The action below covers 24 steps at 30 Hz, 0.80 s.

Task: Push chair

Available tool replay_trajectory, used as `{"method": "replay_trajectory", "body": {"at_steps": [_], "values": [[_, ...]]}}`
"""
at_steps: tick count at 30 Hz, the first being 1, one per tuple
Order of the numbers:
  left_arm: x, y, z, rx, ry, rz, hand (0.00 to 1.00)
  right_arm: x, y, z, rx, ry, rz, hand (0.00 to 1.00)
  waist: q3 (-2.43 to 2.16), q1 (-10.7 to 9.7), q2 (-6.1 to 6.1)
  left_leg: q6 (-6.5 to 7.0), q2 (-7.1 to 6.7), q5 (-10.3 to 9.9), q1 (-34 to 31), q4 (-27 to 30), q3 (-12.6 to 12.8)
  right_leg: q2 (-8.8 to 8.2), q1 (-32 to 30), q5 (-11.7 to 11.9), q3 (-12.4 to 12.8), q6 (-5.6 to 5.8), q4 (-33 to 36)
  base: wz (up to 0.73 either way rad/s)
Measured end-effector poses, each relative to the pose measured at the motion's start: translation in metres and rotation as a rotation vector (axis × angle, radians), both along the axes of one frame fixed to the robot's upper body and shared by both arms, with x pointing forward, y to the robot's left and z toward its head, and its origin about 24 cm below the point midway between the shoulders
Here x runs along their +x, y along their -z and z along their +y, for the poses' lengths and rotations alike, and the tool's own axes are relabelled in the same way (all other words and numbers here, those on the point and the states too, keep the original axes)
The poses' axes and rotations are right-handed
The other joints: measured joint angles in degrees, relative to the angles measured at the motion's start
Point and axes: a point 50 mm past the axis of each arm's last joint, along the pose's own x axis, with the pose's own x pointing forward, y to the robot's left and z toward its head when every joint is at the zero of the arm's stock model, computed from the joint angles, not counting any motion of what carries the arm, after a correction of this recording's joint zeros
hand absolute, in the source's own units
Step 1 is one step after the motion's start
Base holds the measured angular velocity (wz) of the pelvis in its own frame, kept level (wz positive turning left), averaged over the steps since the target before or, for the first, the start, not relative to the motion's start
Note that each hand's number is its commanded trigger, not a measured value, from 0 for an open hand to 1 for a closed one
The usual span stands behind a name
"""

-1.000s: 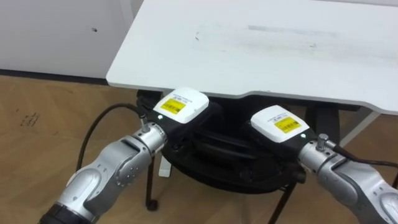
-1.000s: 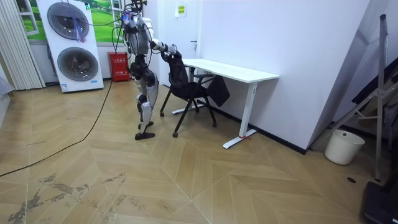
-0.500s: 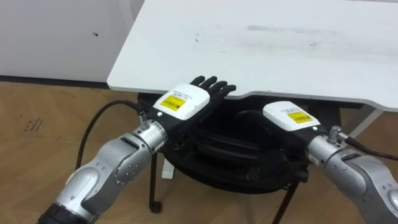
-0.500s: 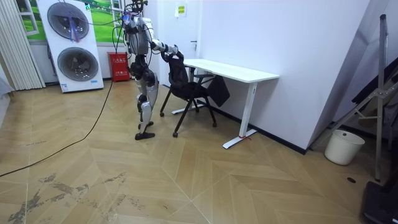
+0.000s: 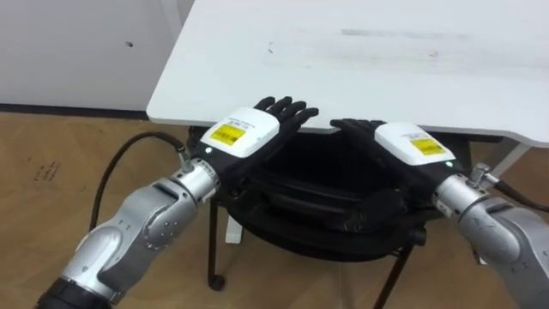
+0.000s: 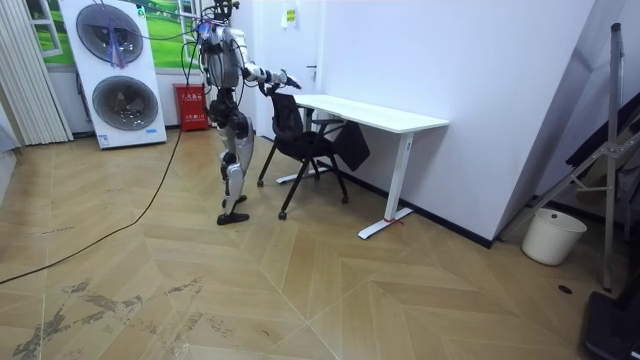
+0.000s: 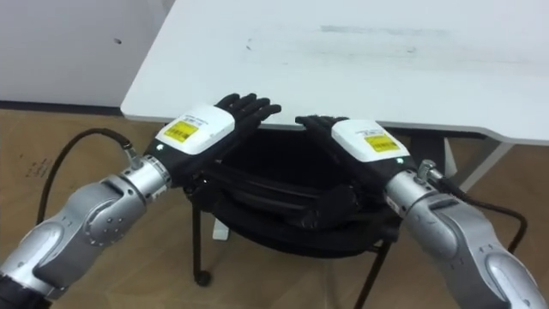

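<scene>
Right before the robot, the chair (image 5: pixel 317 210) stands with its black seat partly under the desk (image 5: pixel 386 60) and its back toward the robot. Both hands lie over the top of the back, side by side and a little apart. The left hand (image 5: pixel 249 137) is flat, its fingers straight and spread, the tips reaching to the desk's near edge. The right hand (image 5: pixel 403 146) is flat too, its fingers straight and pointing at the same edge. Neither hand curls round anything. Whether the palms press on the back or hover just above it is hard to tell from the eye views; they look slightly raised.

By my judgement the push is done, as little room is left between back and desk. To finish well, the hands should lift clear of the back and withdraw evenly, so the chair stays put and does not swing to one side. The fingers should keep above or behind the rim, since the desk edge could catch them.
</scene>
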Motion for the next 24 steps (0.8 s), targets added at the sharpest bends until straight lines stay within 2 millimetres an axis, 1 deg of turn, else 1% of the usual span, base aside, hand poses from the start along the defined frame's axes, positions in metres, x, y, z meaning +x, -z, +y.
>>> {"method": "replay_trajectory", "body": {"at_steps": [1,2,3,4,5,6,7,8,9,10,11,12,14,15,16,17,18,19,20,21,22,23,24], "values": [[0.001,-0.005,0.004,-0.008,-0.012,-0.029,0.0,0.0,-0.002,-0.003,0.008,0.014,-0.026,0.0,-0.01,0.25,0.01,0.0,0.01,0.0,0.07,-0.02,0.01,-0.01,0.05,0.0,0.0,0.0,0.02,0.0],[0.004,-0.017,0.013,-0.035,-0.041,-0.098,0.0,0.002,-0.012,-0.014,0.032,0.071,-0.106,0.0,-0.01,0.94,0.04,0.0,-0.01,0.0,0.41,-0.17,0.15,-0.09,0.23,0.0,0.02,0.0,0.03,0.0],[0.005,-0.034,0.024,-0.102,-0.092,-0.215,0.0,0.004,-0.027,-0.03,0.057,0.153,-0.215,0.0,-0.02,1.45,0.15,0.01,-0.04,-0.01,0.59,-0.19,0.23,-0.11,0.36,0.05,0.04,0.08,-0.21,0.0],[0.006,-0.046,0.031,-0.146,-0.128,-0.292,0.0,0.004,-0.035,-0.039,0.069,0.198,-0.279,0.0,-0.05,1.54,0.17,0.02,-0.07,-0.02,0.61,-0.23,0.21,-0.12,0.28,0.16,0.0,0.14,-0.83,0.0],[0.004,-0.071,0.049,-0.22,-0.205,-0.46,0.0,0.001,-0.055,-0.058,0.087,0.287,-0.417,0.0,-0.12,1.59,0.21,0.1,-0.16,-0.07,0.62,-0.37,0.21,-0.51,0.37,0.18,-0.19,0.2,-1.29,0.05],[0.001,-0.083,0.059,-0.253,-0.245,-0.541,0.0,-0.001,-0.065,-0.067,0.097,0.331,-0.487,0.0,-0.22,1.55,0.23,0.13,-0.22,-0.1,0.65,-0.42,0.22,-0.55,0.54,0.2,-0.31,0.27,-1.56,0.0],[-0.006,-0.103,0.079,-0.319,-0.327,-0.692,0.0,-0.008,-0.083,-0.083,0.131,0.408,-0.626,0.0,-0.39,1.42,0.13,0.27,-0.42,-0.24,1.24,-0.64,0.34,-0.55,1.06,0.11,-0.31,0.47,-1.79,0.03],[-0.014,-0.112,0.098,-0.366,-0.409,-0.811,0.0,-0.016,-0.095,-0.097,0.176,0.475,-0.744,0.0,-0.82,0.94,0.05,0.41,-0.8,-0.43,1.79,-0.77,0.38,-0.55,1.77,-0.06,-0.33,0.73,-1.83,0.0],[-0.023,-0.115,0.115,-0.407,-0.488,-0.899,0.0,-0.026,-0.105,-0.111,0.232,0.544,-0.851,0.0,-1.35,0.9,0.11,0.45,-0.93,-0.9,2.13,-0.71,0.7,-0.65,2.3,-0.08,-0.26,0.81,-2.0,0.0],[-0.029,-0.116,0.125,-0.424,-0.529,-0.936,0.0,-0.033,-0.108,-0.118,0.265,0.579,-0.901,0.0,-1.36,0.93,0.12,0.45,-0.93,-1.25,2.38,-0.58,0.99,-0.69,2.59,-0.1,-0.15,0.86,-2.02,-0.08],[-0.042,-0.114,0.142,-0.456,-0.61,-0.991,0.0,-0.044,-0.112,-0.13,0.315,0.645,-0.984,0.0,-1.37,0.69,0.12,0.43,-0.9,-1.77,2.68,-0.37,1.41,-0.77,2.97,-0.14,-0.23,0.94,-1.85,-0.06],[-0.048,-0.113,0.15,-0.472,-0.649,-1.016,0.0,-0.05,-0.114,-0.135,0.335,0.679,-1.022,0.0,-1.36,0.5,0.1,0.42,-0.89,-1.91,2.8,-0.35,1.48,-0.79,3.36,-0.17,-0.27,0.98,-1.73,0.0],[-0.065,-0.109,0.172,-0.552,-0.767,-1.095,0.0,-0.069,-0.118,-0.153,0.441,0.799,-1.167,0.0,-1.32,-0.22,0.17,0.51,-0.76,-2.27,2.91,-0.12,1.46,-0.78,3.2,-0.16,-0.23,1.0,-0.66,0.1],[-0.072,-0.108,0.179,-0.58,-0.815,-1.129,0.0,-0.078,-0.12,-0.16,0.493,0.85,-1.235,0.0,-1.28,-0.87,0.11,0.62,-0.72,-2.58,2.91,0.13,1.46,-0.75,3.18,-0.16,-0.01,1.0,-0.4,0.12],[-0.075,-0.108,0.183,-0.592,-0.837,-1.15,0.0,-0.083,-0.121,-0.164,0.514,0.874,-1.27,0.0,-1.25,-0.92,0.13,0.68,-0.71,-2.74,2.86,0.29,1.46,-0.75,2.97,-0.16,0.39,1.0,-0.39,0.0],[-0.084,-0.107,0.19,-0.609,-0.883,-1.192,0.0,-0.091,-0.124,-0.17,0.544,0.917,-1.342,0.0,-1.2,-1.0,0.34,0.66,-0.6,-3.41,2.07,1.2,1.38,-0.63,2.38,-0.17,1.46,1.01,-0.34,-0.09],[-0.091,-0.106,0.197,-0.634,-0.925,-1.229,0.0,-0.103,-0.125,-0.177,0.562,0.969,-1.41,0.0,-1.0,-1.05,0.62,0.79,-0.47,-4.12,1.49,1.99,1.2,-0.52,2.36,-0.12,1.57,1.09,-0.36,-0.06],[-0.095,-0.104,0.2,-0.65,-0.948,-1.242,0.0,-0.109,-0.124,-0.18,0.573,0.998,-1.433,0.0,-0.9,-1.02,0.68,0.85,-0.49,-4.24,1.4,2.12,1.14,-0.51,2.36,-0.12,1.58,1.11,-0.36,0.0],[-0.102,-0.101,0.206,-0.677,-0.999,-1.261,0.0,-0.118,-0.118,-0.187,0.597,1.059,-1.465,0.0,-0.77,-1.01,0.78,0.96,-0.54,-4.31,1.4,2.17,1.16,-0.58,2.37,-0.04,1.59,1.25,-0.36,0.0],[-0.106,-0.095,0.212,-0.702,-1.054,-1.267,0.0,-0.127,-0.109,-0.194,0.623,1.139,-1.487,0.0,-0.76,-1.0,0.94,1.1,-0.52,-4.42,1.22,2.53,1.16,-0.58,2.39,0.05,1.6,1.39,-0.35,0.0],[-0.107,-0.091,0.214,-0.708,-1.082,-1.263,0.0,-0.13,-0.104,-0.196,0.632,1.181,-1.491,0.0,-0.78,-1.04,1.0,1.15,-0.52,-4.51,0.96,2.85,0.96,-0.58,2.35,0.05,1.54,1.39,-0.35,0.04],[-0.11,-0.08,0.22,-0.737,-1.149,-1.233,0.0,-0.138,-0.09,-0.201,0.668,1.272,-1.48,0.0,-0.69,-1.04,1.21,1.23,-0.53,-4.58,0.66,3.24,0.71,-0.56,2.29,0.06,1.61,1.41,-0.4,0.05],[-0.115,-0.067,0.225,-0.766,-1.227,-1.186,0.0,-0.148,-0.074,-0.205,0.706,1.37,-1.442,0.0,-0.73,-1.02,1.45,1.34,-0.52,-4.65,0.21,3.71,0.67,-0.54,2.12,0.07,1.66,1.45,-0.5,0.03]]}}
